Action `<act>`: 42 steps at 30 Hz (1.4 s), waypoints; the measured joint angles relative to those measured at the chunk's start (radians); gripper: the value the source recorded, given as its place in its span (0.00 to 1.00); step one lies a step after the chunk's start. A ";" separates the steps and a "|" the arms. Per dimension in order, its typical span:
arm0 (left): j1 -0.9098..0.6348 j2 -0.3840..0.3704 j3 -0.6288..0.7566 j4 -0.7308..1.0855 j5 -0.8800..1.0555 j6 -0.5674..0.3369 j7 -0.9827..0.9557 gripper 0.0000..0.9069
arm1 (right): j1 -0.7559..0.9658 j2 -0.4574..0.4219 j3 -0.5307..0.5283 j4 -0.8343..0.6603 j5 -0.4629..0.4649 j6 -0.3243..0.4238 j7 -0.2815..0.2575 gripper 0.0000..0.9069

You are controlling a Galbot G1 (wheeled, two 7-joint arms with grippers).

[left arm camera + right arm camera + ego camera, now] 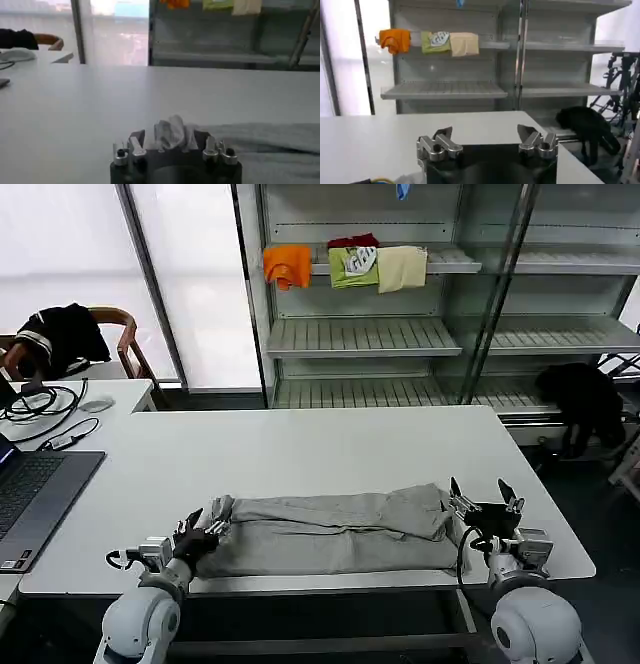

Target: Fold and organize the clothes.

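A grey-taupe shirt (330,534) lies folded into a long band along the near edge of the white table (320,444). My left gripper (205,529) sits at the band's left end, closing on a bunched corner of the cloth (171,133). My right gripper (483,496) hovers just off the band's right end, tilted up, open with nothing between its fingers (442,137).
A laptop (35,489) and cables lie on the side desk at left. Behind the table stands a metal shelf rack (440,334) with orange, green and cream garments hung on it. A black garment (585,399) drapes at the right.
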 measured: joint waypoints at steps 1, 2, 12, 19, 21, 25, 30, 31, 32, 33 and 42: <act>0.001 -0.003 -0.002 0.003 0.001 0.000 0.001 0.74 | 0.001 -0.001 0.000 0.002 0.002 -0.001 0.000 1.00; 0.001 -0.006 -0.004 0.006 0.002 -0.001 0.002 0.74 | 0.002 -0.002 0.000 0.004 0.004 -0.001 0.000 1.00; 0.014 -0.024 -0.019 0.036 0.010 -0.023 0.017 0.01 | 0.024 -0.009 0.010 0.008 0.020 -0.011 0.002 1.00; 0.032 -0.026 -0.013 0.030 0.020 -0.042 0.026 0.00 | 0.034 -0.009 0.016 0.009 0.023 -0.017 0.003 1.00; 0.035 -0.029 -0.009 0.025 0.022 -0.047 0.030 0.00 | 0.036 -0.009 0.019 0.009 0.025 -0.018 0.005 1.00; 0.034 -0.033 -0.004 0.020 0.032 -0.057 0.039 0.00 | 0.037 -0.012 0.024 0.005 0.027 -0.019 0.007 1.00; 0.027 -0.023 -0.016 0.011 0.034 -0.064 0.047 0.00 | 0.044 -0.012 0.030 -0.005 0.028 -0.020 0.010 1.00; 0.026 -0.020 -0.020 0.008 0.032 -0.065 0.050 0.00 | 0.046 -0.012 0.031 -0.006 0.028 -0.021 0.011 1.00; 0.025 -0.014 -0.026 0.005 0.030 -0.067 0.052 0.00 | 0.048 -0.010 0.031 -0.006 0.029 -0.023 0.011 1.00; 0.024 -0.009 -0.032 0.002 0.029 -0.068 0.054 0.00 | 0.050 -0.010 0.030 -0.007 0.030 -0.025 0.012 1.00; 0.012 0.088 -0.130 0.004 0.008 -0.090 0.074 0.00 | 0.075 -0.004 0.021 -0.009 0.035 -0.036 0.016 1.00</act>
